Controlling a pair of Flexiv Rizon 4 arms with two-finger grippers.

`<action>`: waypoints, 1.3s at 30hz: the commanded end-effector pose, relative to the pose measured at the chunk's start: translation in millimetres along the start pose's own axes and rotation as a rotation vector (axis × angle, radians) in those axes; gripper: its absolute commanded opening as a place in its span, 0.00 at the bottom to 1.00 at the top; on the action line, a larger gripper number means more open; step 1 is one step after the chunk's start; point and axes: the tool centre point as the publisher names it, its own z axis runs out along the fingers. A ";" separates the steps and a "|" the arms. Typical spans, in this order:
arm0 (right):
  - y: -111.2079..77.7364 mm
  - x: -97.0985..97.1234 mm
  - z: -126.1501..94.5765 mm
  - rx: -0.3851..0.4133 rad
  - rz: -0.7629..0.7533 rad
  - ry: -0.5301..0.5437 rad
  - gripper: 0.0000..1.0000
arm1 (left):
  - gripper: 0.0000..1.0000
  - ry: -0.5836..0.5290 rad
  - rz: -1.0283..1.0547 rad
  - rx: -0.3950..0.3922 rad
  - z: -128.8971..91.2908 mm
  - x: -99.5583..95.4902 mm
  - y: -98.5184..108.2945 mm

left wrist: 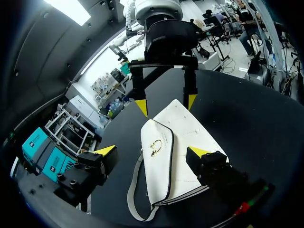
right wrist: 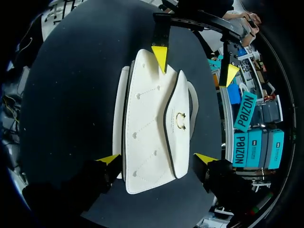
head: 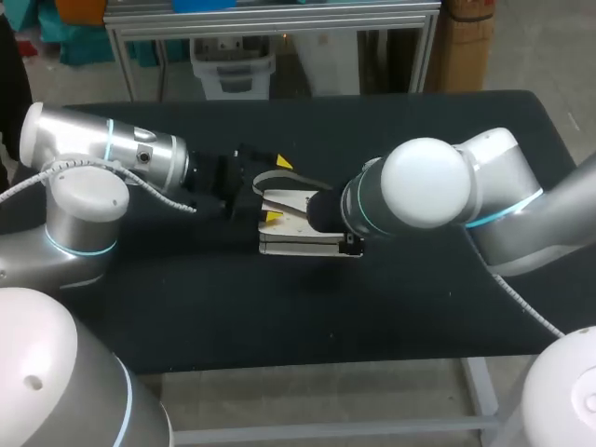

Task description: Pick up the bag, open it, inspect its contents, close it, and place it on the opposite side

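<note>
Bag (head: 298,244) lies flat mid-worktop (head: 419,307), white, flap down, gold clasp (right wrist: 180,119) facing up, grey strap (left wrist: 133,190) looped along one side. Left gripper (left wrist: 152,151) comes in from one end, fingers wide open and straddling the bag; the strap-side tip stands apart from it, so no grip. Right gripper (right wrist: 157,158) faces it from the opposite end, fingers also spread wide either side of the bag, holding nothing.

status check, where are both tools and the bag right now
Left tool open, right tool open, straddling opposite ends. White bag flat on table, flap shut. Nothing seen blocking.
</note>
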 end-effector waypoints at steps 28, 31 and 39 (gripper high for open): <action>-45.3 -53.1 -53.1 -0.046 0.380 0.311 1.00 | 1.00 0.018 -0.796 -0.126 -44.6 -20.6 -16.9; -53.6 -55.0 -55.1 -0.037 0.448 0.362 1.00 | 1.00 0.010 -0.829 -0.168 -47.1 -19.3 -17.3; -73.9 -53.4 -62.7 -0.083 0.519 0.546 1.00 | 1.00 0.083 -0.935 -0.220 -51.4 -18.3 -14.8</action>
